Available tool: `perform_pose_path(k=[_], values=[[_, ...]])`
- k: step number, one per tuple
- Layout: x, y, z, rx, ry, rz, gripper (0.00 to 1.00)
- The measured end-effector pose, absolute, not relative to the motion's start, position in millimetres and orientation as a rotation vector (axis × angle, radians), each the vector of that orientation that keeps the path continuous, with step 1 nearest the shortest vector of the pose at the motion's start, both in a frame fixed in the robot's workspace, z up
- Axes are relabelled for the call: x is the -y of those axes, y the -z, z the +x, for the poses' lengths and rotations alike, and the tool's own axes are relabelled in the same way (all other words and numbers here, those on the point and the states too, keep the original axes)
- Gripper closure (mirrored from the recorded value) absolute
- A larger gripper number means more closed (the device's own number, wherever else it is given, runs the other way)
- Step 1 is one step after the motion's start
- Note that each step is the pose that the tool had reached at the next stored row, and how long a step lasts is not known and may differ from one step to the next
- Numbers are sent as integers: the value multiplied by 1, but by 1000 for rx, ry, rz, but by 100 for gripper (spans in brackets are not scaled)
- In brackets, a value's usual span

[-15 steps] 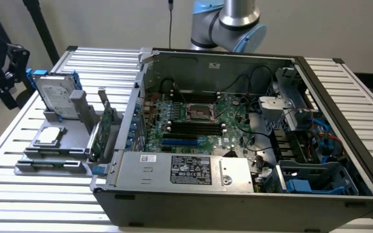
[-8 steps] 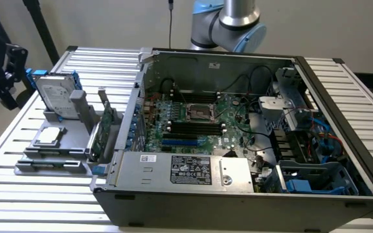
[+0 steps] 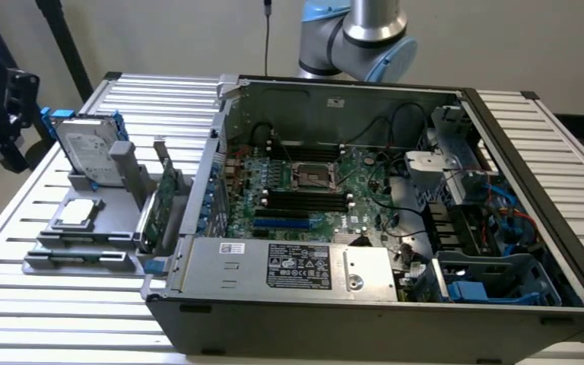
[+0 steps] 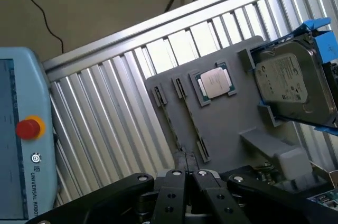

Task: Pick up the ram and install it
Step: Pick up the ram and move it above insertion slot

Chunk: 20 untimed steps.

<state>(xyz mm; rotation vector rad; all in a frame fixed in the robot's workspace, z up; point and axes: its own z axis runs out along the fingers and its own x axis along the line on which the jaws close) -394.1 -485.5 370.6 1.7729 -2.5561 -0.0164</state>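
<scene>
The open computer case sat just beside the grey holder, its lid off so the slots inside could be reached. The holder kept spare parts propped up, easy to grab. The claw hung apart from the holder, its fingers closed together with nothing in them. The ram seemed to stand on its thin edge in a holder slot, not yet picked up.

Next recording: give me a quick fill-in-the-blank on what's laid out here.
1. The hard drive sits in a ___ frame.
2. The grey holder stands on the exterior view's ___ of the computer case.
3. The button on the teach pendant is ___.
Missing words: blue; left; red.
</scene>
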Motion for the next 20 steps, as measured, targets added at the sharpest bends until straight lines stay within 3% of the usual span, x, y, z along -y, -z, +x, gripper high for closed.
perform_pose_path(k=[20], values=[[485, -367, -394, 2240, 10, 2155, 89]])
